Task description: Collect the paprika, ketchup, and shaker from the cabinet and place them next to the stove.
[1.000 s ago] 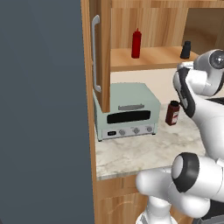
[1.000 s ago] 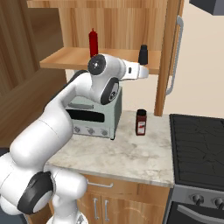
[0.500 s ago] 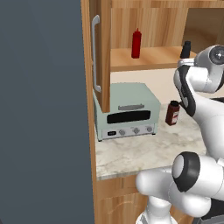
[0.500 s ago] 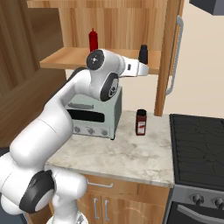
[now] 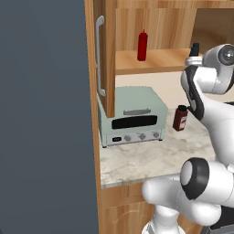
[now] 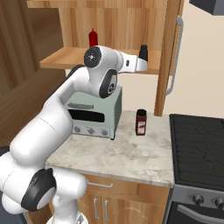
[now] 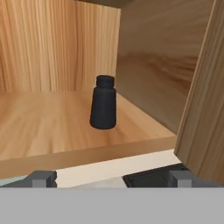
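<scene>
Jaws stand wide apart and hold nothing: in the hand view the gripper (image 7: 112,178) shows its two tips low at either side, short of the shelf edge, with the shaker (image 7: 103,109) standing upright on the plank beyond, apart from both. From the right base view the shaker (image 6: 143,52) sits at the right end of the cabinet (image 6: 114,61) shelf, just past the white hand, and the ketchup (image 6: 92,38) stands upright farther left, near the back wall. The paprika (image 6: 141,122) stands upright on the pale marbled counter (image 6: 127,154), between the pale green toaster oven (image 6: 94,113) on its left and the stove (image 6: 197,150) on its right, touching neither. Both cabinet doors hang open; the left one carries a long grey bar handle (image 5: 99,55) and hangs just before the oven's left part. A flat dark grey wall (image 5: 45,114) closes the left of the left base view. Wooden cupboard fronts run below the counter.
</scene>
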